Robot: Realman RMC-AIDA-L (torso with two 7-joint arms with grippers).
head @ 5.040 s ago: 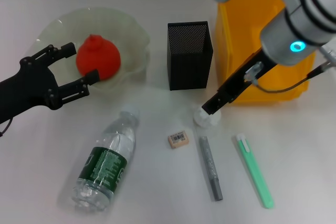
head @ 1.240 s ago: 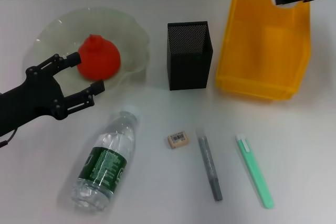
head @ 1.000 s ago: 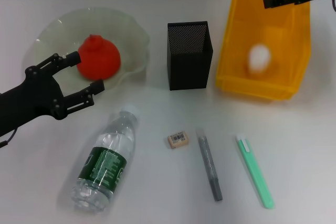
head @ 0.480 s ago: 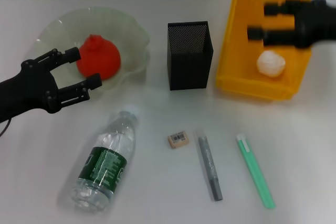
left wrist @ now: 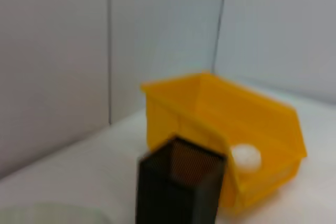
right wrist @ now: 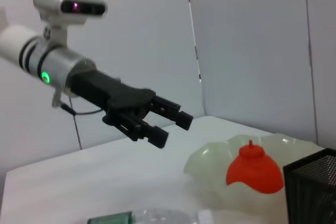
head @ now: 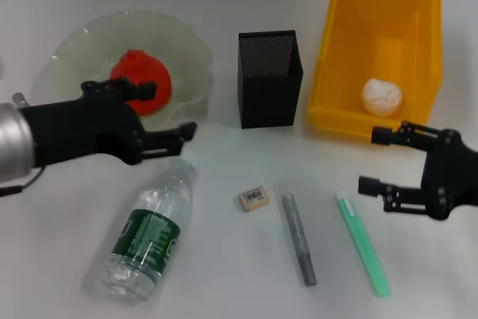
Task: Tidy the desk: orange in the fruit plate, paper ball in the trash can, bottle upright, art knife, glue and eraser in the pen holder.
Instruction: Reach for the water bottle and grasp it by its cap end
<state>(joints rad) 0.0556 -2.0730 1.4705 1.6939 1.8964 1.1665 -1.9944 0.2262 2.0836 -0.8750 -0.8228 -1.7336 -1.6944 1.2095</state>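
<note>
Swung out of the trash can [head: 340, 72] toward the desk's right edge, right gripper [head: 377, 160], fingers spread, empty, hovering well above the desk near the art knife's white tip. Left gripper [head: 166, 112] hovering high between fruit plate [head: 187, 50] and lying bottle [head: 149, 231], spread, holding nothing. Paper ball [head: 382, 95] binned, also visible from left wrist. Orange [head: 142, 80] plated. Glue [head: 298, 237], eraser [head: 254, 199] near pen holder [head: 269, 78].

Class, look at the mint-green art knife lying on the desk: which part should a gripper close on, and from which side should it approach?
Probably the middle of the art knife, from straight above. It lies flat, long and slim, so closing across its narrow width should work. The open right gripper hovers well above the desk near its white tip, and the glue lies apart, leaving finger room.
</note>
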